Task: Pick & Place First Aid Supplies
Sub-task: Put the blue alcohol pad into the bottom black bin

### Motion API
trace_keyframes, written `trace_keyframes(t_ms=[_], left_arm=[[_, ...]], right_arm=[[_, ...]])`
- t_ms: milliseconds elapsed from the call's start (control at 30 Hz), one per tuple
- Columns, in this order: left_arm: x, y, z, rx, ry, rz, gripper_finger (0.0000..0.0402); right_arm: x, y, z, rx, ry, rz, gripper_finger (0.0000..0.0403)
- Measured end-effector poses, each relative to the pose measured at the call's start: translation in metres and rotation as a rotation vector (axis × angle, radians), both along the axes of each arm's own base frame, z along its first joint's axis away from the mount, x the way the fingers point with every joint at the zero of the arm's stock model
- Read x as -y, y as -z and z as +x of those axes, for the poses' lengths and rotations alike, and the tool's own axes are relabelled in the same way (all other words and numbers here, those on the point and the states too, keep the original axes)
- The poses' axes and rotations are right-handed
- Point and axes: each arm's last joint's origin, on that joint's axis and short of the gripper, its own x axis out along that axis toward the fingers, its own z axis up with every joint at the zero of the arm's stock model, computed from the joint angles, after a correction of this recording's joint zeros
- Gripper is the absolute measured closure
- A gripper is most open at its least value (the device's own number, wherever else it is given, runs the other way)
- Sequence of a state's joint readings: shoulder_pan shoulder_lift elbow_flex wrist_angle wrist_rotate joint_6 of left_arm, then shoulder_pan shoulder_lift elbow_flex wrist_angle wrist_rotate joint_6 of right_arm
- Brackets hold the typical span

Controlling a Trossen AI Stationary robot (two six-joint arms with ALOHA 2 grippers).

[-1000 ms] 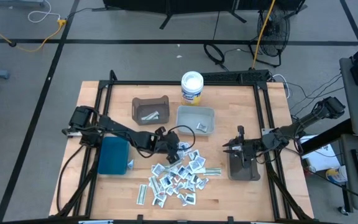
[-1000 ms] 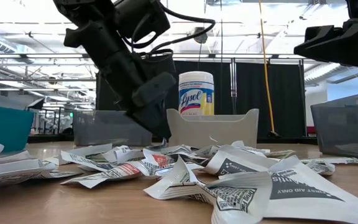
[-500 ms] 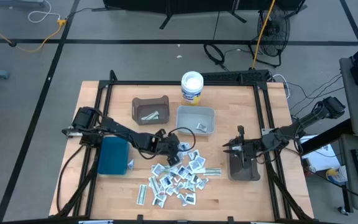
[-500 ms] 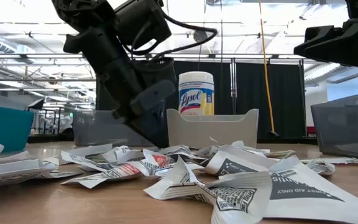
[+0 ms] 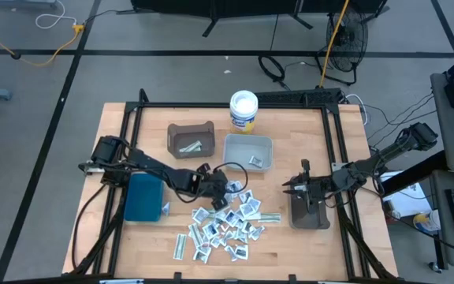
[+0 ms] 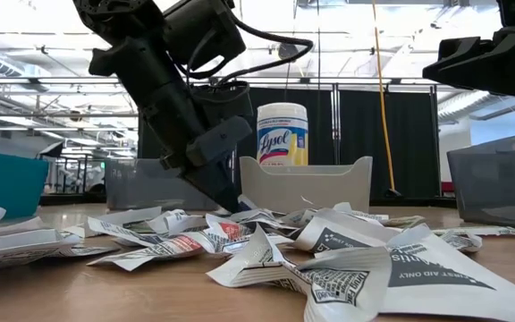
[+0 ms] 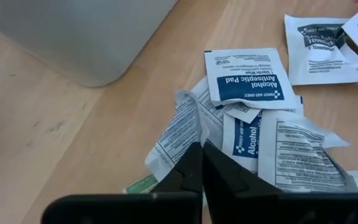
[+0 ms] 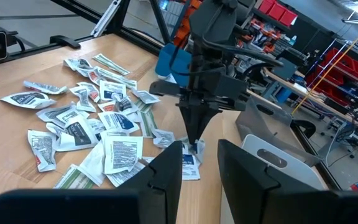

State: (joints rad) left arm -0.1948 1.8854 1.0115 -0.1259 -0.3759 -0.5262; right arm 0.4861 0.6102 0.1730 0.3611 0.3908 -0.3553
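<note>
The first aid supplies [image 5: 227, 221] lie as a loose pile of small white packets on the wooden table, near its front middle, and show close up in the low view [image 6: 329, 246]. My left gripper [image 5: 225, 189] [image 6: 229, 206] slants down at the pile's far left edge, shut on a white packet with fine black print [image 7: 179, 134]. My right gripper [image 5: 290, 187] [image 8: 199, 165] waits level and open, nothing between its fingers, above the dark grey bin [image 5: 309, 211] at the right. My left gripper pinches the raised edge [image 7: 184, 138] of the black-printed white packet between its two fingertips [image 7: 190, 167]. The fingers slant down from the table's left. The packet is bent up at that edge, and its other end lies on the table among neighbouring packets.
A brown bin [image 5: 191, 139] with a few packets and a light grey bin [image 5: 248, 151] with one stand behind the pile. A white tub [image 5: 243, 110] stands farther back. A teal bin [image 5: 144, 197] lies at the left, under my left arm. Black frame rails border the table.
My left gripper has shut its fingers at the pile's far left edge, taking hold of a packet, while staying in place.
</note>
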Motion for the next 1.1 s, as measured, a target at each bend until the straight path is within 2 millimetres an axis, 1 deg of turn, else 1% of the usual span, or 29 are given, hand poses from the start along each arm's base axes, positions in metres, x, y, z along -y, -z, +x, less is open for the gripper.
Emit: trace_keyframes(t_ms=[67, 200, 267, 367, 433, 567, 633, 767, 833, 900, 1100], left_arm=[[0.002, -0.001, 0.000, 0.004, 0.004, 0.002, 0.0398], [0.006, -0.010, 0.001, 0.046, 0.021, 0.020, 0.0399], [0.009, -0.018, 0.000, 0.059, 0.044, 0.035, 0.0399], [0.013, -0.035, 0.004, 0.131, 0.078, 0.043, 0.0400], [0.017, -0.042, 0.005, 0.171, 0.156, 0.028, 0.0400], [0.028, -0.053, 0.017, 0.326, 0.378, -0.019, 0.0400], [0.033, -0.055, 0.024, 0.413, 0.466, -0.047, 0.0400], [0.034, -0.047, 0.031, 0.456, 0.506, -0.045, 0.0391], [0.035, -0.044, 0.033, 0.473, 0.525, -0.046, 0.0371], [0.036, -0.042, 0.034, 0.488, 0.535, -0.061, 0.0338], [0.031, -0.038, 0.035, 0.468, 0.477, -0.097, 0.0208]], right_arm=[[0.000, 0.000, 0.000, 0.000, 0.000, 0.000, 0.0303], [0.000, 0.000, 0.000, 0.000, 0.000, 0.000, 0.0303], [0.000, 0.000, 0.000, 0.000, 0.000, 0.000, 0.0303], [0.000, 0.000, 0.000, 0.001, 0.000, 0.000, 0.0303], [0.000, -0.001, 0.000, 0.007, 0.000, 0.004, 0.0303], [0.000, -0.001, 0.001, 0.011, 0.000, 0.006, 0.0303], [0.000, -0.001, 0.001, 0.010, -0.001, 0.005, 0.0303], [0.000, -0.001, 0.001, 0.012, -0.002, 0.006, 0.0303], [0.000, -0.001, 0.001, 0.014, -0.001, 0.007, 0.0303], [0.000, -0.001, 0.001, 0.013, -0.001, 0.007, 0.0303], [-0.001, -0.003, 0.001, 0.024, -0.002, 0.013, 0.0303]])
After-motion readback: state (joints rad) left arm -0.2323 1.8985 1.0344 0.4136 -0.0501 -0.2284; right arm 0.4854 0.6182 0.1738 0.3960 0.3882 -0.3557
